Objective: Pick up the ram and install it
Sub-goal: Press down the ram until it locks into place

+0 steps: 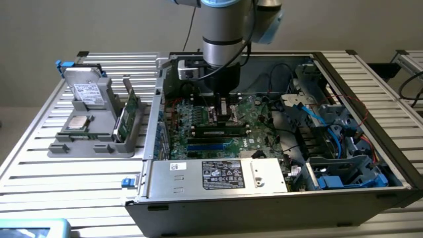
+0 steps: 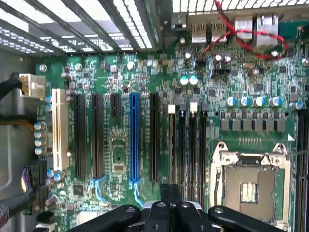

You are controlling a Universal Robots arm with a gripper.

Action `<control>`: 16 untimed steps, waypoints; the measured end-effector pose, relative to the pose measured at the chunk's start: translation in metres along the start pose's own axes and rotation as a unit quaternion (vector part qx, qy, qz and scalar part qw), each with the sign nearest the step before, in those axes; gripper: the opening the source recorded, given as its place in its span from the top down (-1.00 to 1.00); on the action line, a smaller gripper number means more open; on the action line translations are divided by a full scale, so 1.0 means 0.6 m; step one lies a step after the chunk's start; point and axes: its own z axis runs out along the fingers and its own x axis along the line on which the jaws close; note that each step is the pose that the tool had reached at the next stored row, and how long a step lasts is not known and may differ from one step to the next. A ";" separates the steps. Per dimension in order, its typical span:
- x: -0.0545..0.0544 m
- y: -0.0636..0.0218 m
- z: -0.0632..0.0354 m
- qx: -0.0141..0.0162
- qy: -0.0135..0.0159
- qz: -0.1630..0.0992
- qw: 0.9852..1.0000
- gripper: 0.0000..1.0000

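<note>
looking down: i have the arm [image 1: 225, 29] standing near vertical over the open computer case [image 1: 264, 198], wrist pointed straight down into it.
gripper [image 2: 170, 205]: fingers pressed together, nothing between them that i can see; in the wrist view the black fingers [image 2: 170, 193] sit just above the motherboard [image 2: 145, 96].
gripper position: in the exterior view it hangs over the board's far part, by the cpu socket [image 2: 248, 183] and the upright slots.
ram [image 1: 215, 133]: a long narrow stick lies seated in a memory slot near the middle of the motherboard, white label showing, nearer the camera than the gripper and apart from it.
blue slot [image 1: 210, 147]: runs parallel just in front of the ram, with no stick in it.
second stick [image 1: 132, 106]: another green board stands on edge in the grey holder [image 1: 99, 141] on the table [image 1: 39, 193], on the exterior view's left, outside the case.
holder contents: a drive [image 1: 86, 91] leans at the back, a cpu chip [image 1: 79, 121] lies flat in front.
wrist view detail: a long blue slot [image 2: 133, 140] among black expansion slots, red wire [image 2: 251, 38] at the board's edge.
</note>
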 end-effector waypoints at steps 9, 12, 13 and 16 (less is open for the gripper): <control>-0.005 0.013 0.003 0.000 0.000 0.000 1.000 0.79; -0.006 0.013 0.004 0.000 0.000 0.000 1.000 0.79; -0.006 0.013 0.005 0.000 0.000 0.000 1.000 0.79; -0.006 0.014 0.007 0.000 0.000 0.000 1.000 0.79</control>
